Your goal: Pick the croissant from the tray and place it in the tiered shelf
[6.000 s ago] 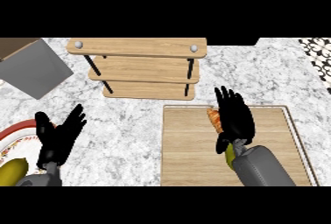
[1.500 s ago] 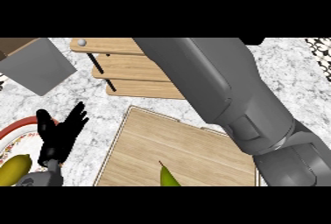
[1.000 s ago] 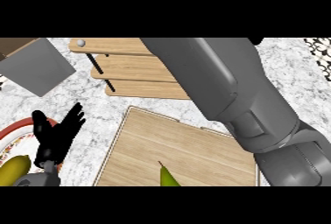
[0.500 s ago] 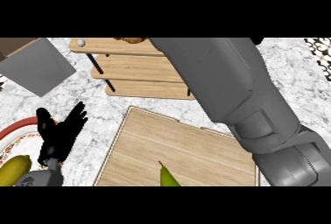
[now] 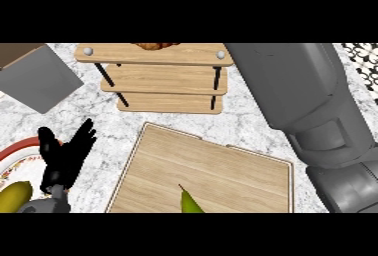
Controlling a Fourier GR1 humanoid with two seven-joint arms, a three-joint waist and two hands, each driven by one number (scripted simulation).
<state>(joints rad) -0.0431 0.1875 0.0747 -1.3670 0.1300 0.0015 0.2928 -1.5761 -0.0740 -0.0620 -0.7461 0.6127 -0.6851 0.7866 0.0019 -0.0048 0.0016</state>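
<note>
On the top level of the tiered shelf, at the far edge of the view, a brown piece of the croissant shows; it seems to lie on the top board, between the two grey post caps, though most of it is cut off by the edge of the view; so I judge that the placing is done or almost done, and what is left is only for the right arm to let go and come back. The right forearm reaches far across the right side toward the shelf; the right robot hand itself is out of the view, so I cannot tell whether it is grasping the croissant or has released it. The two lower levels of the shelf carry nothing that I can see. The tray, a wooden board lying tilted on the marble desk near the shelf, has no croissant on it; only a green, pointed fruit or vegetable shows at its near edge, and I cannot say exactly what it is. At the left, the left robot hand rests released, fingers straight and pointing up, grasping nothing; just beside it is a plate with a red rim, and a yellow-green fruit lies at the lower left corner, apparently on this plate. A grey flat object lies on the desk left of the shelf.
</note>
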